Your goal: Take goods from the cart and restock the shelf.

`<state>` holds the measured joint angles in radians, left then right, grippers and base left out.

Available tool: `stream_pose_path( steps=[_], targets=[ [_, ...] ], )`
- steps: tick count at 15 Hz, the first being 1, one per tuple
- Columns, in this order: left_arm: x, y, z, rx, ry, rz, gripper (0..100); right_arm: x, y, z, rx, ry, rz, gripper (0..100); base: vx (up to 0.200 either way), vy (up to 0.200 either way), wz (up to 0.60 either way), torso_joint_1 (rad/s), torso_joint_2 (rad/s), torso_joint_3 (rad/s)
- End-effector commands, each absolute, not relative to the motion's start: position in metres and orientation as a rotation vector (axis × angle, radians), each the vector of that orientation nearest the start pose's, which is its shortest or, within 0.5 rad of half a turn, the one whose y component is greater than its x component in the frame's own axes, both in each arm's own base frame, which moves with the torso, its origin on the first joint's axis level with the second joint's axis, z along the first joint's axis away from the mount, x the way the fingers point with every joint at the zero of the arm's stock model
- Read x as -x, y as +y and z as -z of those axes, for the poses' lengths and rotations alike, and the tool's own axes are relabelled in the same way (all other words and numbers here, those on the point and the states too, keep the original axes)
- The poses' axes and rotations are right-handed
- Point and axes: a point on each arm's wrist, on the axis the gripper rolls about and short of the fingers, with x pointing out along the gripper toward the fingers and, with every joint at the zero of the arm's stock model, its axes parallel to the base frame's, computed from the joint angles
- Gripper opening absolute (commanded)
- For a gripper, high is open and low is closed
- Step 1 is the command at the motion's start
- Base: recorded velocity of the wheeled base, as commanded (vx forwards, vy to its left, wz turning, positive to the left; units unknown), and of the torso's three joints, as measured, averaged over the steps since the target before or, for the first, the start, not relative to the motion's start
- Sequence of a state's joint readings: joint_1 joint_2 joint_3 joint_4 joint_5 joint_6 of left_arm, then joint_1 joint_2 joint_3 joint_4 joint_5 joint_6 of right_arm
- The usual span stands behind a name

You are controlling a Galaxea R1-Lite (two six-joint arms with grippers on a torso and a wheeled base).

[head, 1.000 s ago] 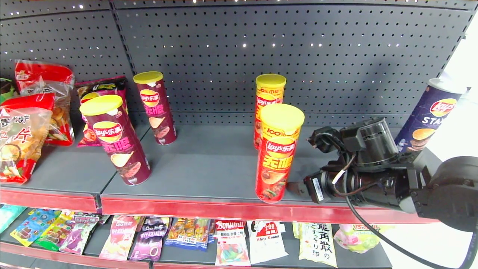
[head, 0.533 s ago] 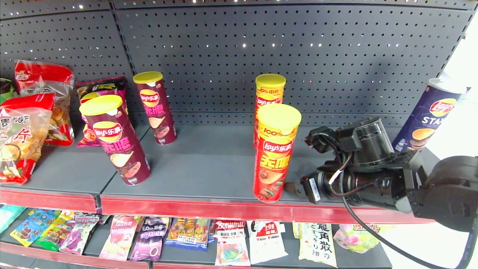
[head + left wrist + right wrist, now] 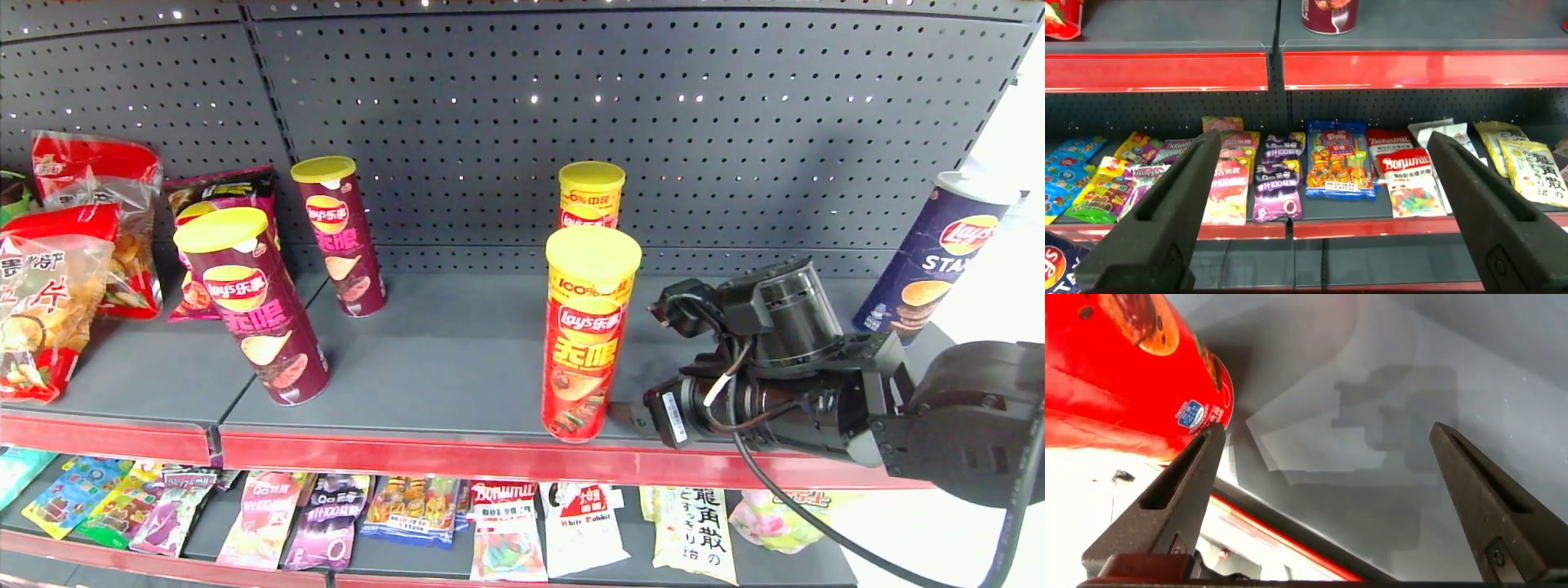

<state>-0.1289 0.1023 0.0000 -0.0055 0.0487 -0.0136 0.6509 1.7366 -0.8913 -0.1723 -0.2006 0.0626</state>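
Front red can (image 3: pixel 588 335): tall cylinder with a red body, yellow print and a flat yellow lid. It stands on its base at the front edge of the shelf (image 3: pixel 457 359), just behind the red lip and right of centre. Rear red can (image 3: pixel 591 194): same kind, upright near the back panel, directly behind the front one and partly hidden by it. Shelf: grey deck, red front lip, perforated grey back. Two yellow-lidded maroon cans (image 3: pixel 253 306) stand well apart to the left, and a blue can (image 3: pixel 931 253) stands at the right end.
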Motion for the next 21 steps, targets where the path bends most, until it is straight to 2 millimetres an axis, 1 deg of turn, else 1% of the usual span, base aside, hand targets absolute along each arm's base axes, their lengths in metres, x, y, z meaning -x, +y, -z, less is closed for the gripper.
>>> stream_pose_path(
  steps=[1,10,13,17,18,20,21],
  targets=[
    [0.015,0.003,-0.078,0.005,0.097,0.079,100,-0.245,0.183,-0.152,0.221,0.626,-0.418,100,0.000,0.000,0.00,0.000,0.00,0.000],
    [0.015,0.003,-0.078,0.005,0.097,0.079,100,-0.248,0.189,-0.150,0.225,0.628,-0.427,100,0.000,0.000,0.00,0.000,0.00,0.000],
    [0.015,0.003,-0.078,0.005,0.097,0.081,100,-0.249,0.191,-0.152,0.222,0.619,-0.431,100,0.000,0.000,0.00,0.000,0.00,0.000],
    [0.015,0.003,-0.078,0.005,0.098,0.079,100,-0.248,0.189,-0.152,0.221,0.623,-0.427,100,0.000,0.000,0.00,0.000,0.00,0.000],
    [0.015,0.003,-0.078,0.005,0.097,0.079,100,-0.247,0.186,-0.155,0.215,0.615,-0.423,100,0.000,0.000,0.00,0.000,0.00,0.000],
    [0.015,0.003,-0.078,0.005,0.097,0.079,100,-0.236,0.167,-0.181,0.155,0.551,-0.394,100,0.000,0.000,0.00,0.000,0.00,0.000],
    [0.015,0.003,-0.078,0.005,0.097,0.079,100,-0.227,0.154,-0.189,0.131,0.528,-0.371,100,0.000,0.000,0.00,0.000,0.00,0.000]
  ],
)
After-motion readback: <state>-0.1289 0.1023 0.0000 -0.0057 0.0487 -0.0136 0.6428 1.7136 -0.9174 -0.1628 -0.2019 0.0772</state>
